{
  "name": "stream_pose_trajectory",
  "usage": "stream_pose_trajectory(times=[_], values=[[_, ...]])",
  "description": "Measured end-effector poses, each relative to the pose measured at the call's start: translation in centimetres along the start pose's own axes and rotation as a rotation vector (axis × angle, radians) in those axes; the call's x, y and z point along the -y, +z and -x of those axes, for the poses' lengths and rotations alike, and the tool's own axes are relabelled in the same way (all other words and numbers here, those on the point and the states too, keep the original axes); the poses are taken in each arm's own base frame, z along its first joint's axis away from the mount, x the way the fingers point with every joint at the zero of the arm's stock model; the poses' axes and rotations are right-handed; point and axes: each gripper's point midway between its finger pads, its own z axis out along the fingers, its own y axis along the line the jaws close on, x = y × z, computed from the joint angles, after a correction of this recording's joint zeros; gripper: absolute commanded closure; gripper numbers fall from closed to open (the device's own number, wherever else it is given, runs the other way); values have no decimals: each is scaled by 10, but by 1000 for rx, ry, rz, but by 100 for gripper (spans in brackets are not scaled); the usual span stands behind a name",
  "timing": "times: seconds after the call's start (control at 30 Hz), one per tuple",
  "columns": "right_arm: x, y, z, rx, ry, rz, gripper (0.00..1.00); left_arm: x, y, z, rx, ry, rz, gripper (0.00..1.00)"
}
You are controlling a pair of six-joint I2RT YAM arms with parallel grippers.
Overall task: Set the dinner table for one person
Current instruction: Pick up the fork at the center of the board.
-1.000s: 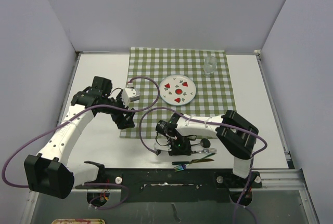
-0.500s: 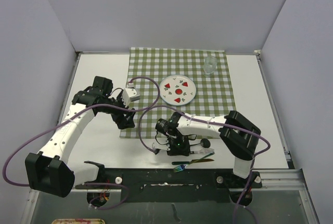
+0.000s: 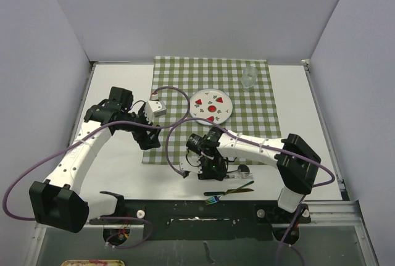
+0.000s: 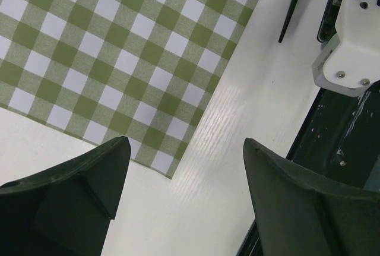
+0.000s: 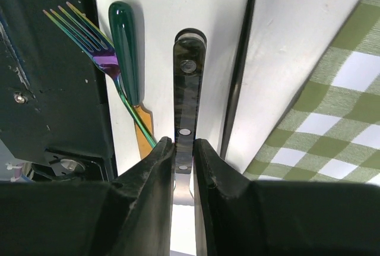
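Note:
My right gripper (image 5: pixel 180 143) is shut on a fork (image 5: pixel 189 89) with a dark riveted handle, which sticks out ahead of the fingers just above the white dinner table (image 5: pixel 285 24). In the top view this gripper (image 3: pixel 207 162) sits just off the near edge of the green checked cloth (image 3: pixel 210 87). On the cloth stand a white plate with red marks (image 3: pixel 210 106) and a clear glass (image 3: pixel 249 76). My left gripper (image 4: pixel 187 167) hangs open and empty over the cloth's near left corner (image 4: pixel 119 60).
An iridescent fork (image 5: pixel 89 36), a green-handled utensil (image 5: pixel 124 48) and a thin black stick (image 5: pixel 237 72) lie on the table beside the held fork, close to the dark base rail (image 3: pixel 203 213). Purple cables loop from both arms.
My right gripper has carried the fork a little away from the near edge toward the cloth, and its elbow has swung right. The left arm has barely shifted.

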Motion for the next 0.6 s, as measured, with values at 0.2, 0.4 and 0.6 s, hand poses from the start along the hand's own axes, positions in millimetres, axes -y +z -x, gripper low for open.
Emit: stream_pose_trajectory(times=[0.2, 0.4, 0.6], values=[[12, -18, 5, 59, 29, -33, 100, -3, -1, 5, 5, 0, 4, 24], [29, -37, 15, 125, 32, -87, 100, -25, -5, 16, 28, -9, 123, 23], [48, -48, 19, 170, 47, -139, 100, -75, -28, 33, 73, -30, 413, 22]])
